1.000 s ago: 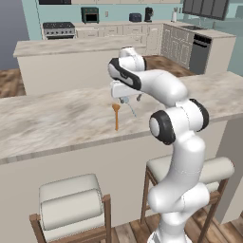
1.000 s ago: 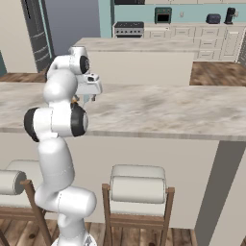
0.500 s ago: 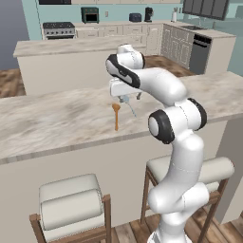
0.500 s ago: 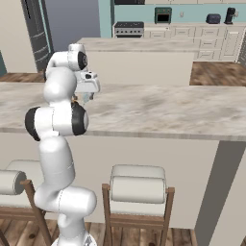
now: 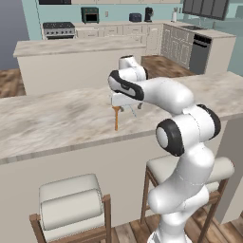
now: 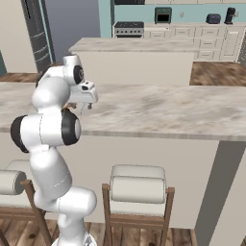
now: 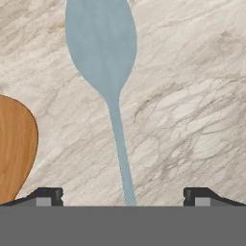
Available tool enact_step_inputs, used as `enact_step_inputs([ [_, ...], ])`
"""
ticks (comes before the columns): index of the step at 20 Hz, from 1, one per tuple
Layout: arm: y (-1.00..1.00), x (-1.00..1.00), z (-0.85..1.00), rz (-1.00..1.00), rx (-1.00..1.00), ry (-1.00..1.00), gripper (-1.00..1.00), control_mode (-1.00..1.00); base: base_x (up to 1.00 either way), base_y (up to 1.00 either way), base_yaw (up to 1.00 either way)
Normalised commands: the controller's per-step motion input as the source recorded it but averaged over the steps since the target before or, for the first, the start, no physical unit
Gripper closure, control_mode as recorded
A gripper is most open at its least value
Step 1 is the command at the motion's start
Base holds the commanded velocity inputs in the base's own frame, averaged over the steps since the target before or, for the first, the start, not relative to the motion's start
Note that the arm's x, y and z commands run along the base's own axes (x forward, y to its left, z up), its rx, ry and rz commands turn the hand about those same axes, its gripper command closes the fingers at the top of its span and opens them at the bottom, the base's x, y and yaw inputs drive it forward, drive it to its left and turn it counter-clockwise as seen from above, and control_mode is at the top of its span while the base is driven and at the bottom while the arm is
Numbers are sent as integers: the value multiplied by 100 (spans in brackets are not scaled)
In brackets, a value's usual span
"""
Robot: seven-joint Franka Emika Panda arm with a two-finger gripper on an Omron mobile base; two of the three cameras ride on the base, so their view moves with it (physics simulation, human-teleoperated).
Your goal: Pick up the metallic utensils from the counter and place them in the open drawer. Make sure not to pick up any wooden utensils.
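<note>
We see a long beige marbled bench (image 5: pixel 52 118) in a teal-walled kitchen, with a second island (image 5: pixel 71 47) behind it and two cushioned stools (image 5: pixel 71 204) in front. On the slab lie one pale silver-blue spoon (image 7: pixel 108 72) and one orange-brown wooden spoon (image 5: pixel 116 118), side by side near the bench's front edge. Our claw (image 7: pixel 122 194) hangs open directly above the silver spoon's handle, a tip on either side of it.

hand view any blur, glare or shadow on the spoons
Hand view: silver-blue spoon sharp-edged, flat matte, no glare or cast shadow; wooden spoon cropped at the left edge, soft shading only. Left base view: wooden spoon small but clear on the evenly lit counter.
</note>
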Motion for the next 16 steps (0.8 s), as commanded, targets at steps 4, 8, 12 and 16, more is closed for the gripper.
enact_step_inputs([
  [4,0,26,-34,-5,0,-5,-100,-100,0,0,0],
  [8,0,44,0,-3,0,0,-100,-100,0,0,0],
  [12,0,37,-1,-2,0,0,-100,-100,0,0,0],
  [16,0,8,-33,-1,0,0,-100,-100,0,0,0],
])
